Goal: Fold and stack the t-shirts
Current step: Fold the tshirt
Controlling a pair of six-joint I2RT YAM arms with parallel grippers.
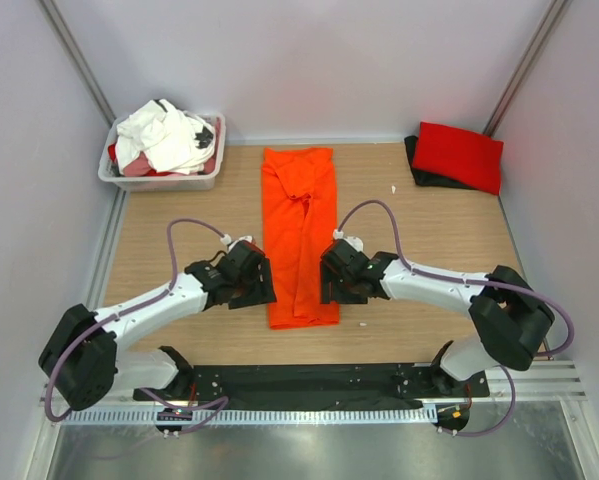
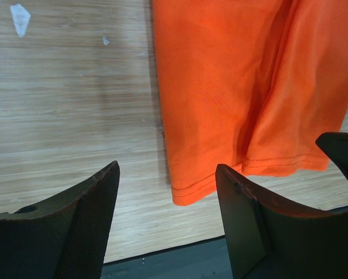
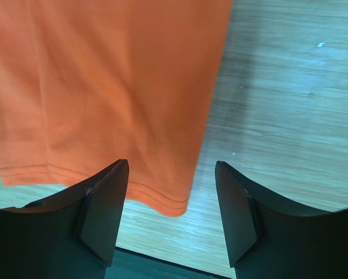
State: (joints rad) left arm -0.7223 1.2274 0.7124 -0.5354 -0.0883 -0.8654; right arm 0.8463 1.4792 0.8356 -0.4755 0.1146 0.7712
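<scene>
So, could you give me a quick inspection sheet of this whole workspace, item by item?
Surface: wooden table, mostly bare.
Job's things: orange t-shirt folded into a long strip mid-table; red t-shirt folded on a black t-shirt at the far right; white t-shirts heaped in the white tub at the far left.
Clutter: small white specks on the wood.
End effectors: left end effector and right end effector both open, one at each near corner of the orange t-shirt's hem.
Cables: purple cables, one looping above each arm.
Surroundings: plain pale walls.
</scene>
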